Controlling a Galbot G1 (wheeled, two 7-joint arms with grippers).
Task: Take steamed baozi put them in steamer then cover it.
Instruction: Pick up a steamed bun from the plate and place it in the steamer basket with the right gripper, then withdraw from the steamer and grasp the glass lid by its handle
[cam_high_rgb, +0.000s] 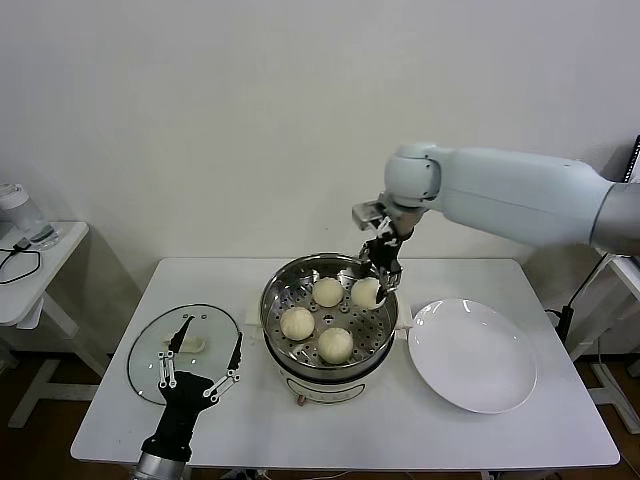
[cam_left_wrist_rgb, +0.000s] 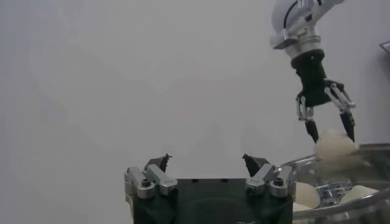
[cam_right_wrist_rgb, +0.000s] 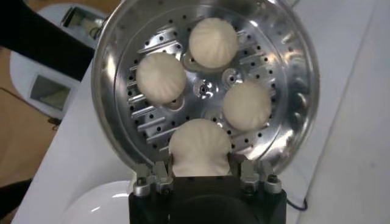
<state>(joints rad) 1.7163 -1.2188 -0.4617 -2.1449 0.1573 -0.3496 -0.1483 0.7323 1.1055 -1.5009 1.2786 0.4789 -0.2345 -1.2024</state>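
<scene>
The steamer stands mid-table with its perforated tray showing. Three baozi lie on the tray. My right gripper reaches down over the steamer's back right and is shut on the fourth baozi, at about rim height. In the right wrist view the fingers press both sides of that baozi. My left gripper is open and empty, held high and pointing forward. The left wrist view shows its open fingertips and the right gripper farther off.
An empty white plate lies right of the steamer. The glass lid lies flat on the table's left part. A small side table with a jug stands off to the left. A white wall is behind.
</scene>
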